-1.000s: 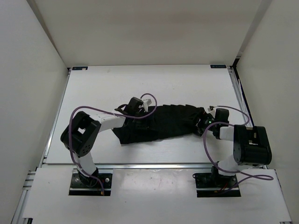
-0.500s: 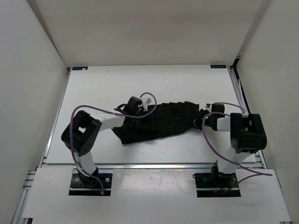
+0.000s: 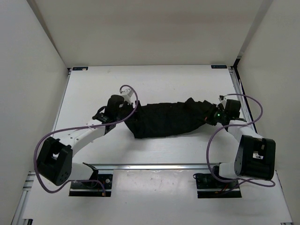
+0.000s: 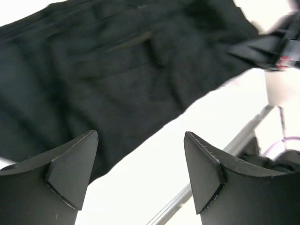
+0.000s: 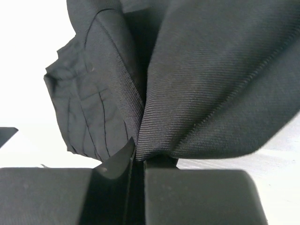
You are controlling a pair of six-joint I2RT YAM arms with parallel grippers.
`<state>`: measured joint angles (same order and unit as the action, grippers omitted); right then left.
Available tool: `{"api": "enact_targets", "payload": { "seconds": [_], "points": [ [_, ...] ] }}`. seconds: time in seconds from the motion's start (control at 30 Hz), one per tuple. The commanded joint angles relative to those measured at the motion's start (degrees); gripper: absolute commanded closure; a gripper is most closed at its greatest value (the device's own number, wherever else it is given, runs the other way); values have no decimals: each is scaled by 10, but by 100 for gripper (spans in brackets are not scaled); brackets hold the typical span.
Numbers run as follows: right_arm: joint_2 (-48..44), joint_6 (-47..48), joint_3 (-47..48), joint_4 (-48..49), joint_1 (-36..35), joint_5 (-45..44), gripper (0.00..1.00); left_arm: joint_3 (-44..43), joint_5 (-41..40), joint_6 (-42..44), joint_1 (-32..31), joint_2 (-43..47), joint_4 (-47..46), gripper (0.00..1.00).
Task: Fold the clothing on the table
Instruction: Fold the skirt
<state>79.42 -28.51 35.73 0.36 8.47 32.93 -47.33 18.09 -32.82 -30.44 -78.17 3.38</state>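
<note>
Black clothing (image 5: pixel 211 84) nipped by R tool (image 5: pixel 137 157), L tool (image 4: pixel 140 136) spread wide

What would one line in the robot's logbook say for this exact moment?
right gripper: shut on clothing, right end | left gripper: open, over left end, holding nothing | table: clothing lies rumpled across it

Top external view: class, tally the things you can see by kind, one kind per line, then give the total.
Black garment: 1
White table: 1
Robot arms: 2 (left, right)
Purple cables: 2 (left, right)
Total: 6
</note>
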Motion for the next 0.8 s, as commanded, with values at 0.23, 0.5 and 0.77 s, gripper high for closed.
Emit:
{"api": "enact_targets", "payload": {
  "seconds": [0.23,0.5,0.77],
  "points": [
    [-75,202,114,-84,-129,-117,100,109,-175,-8,50,-21,46,17],
    [-14,328,205,-86,-342,-177,100,119,-127,-16,33,-133,-42,17],
    [66,414,231,-46,-482,-262,100,157,-77,-51,28,-160,-121,19]
  ]
}}
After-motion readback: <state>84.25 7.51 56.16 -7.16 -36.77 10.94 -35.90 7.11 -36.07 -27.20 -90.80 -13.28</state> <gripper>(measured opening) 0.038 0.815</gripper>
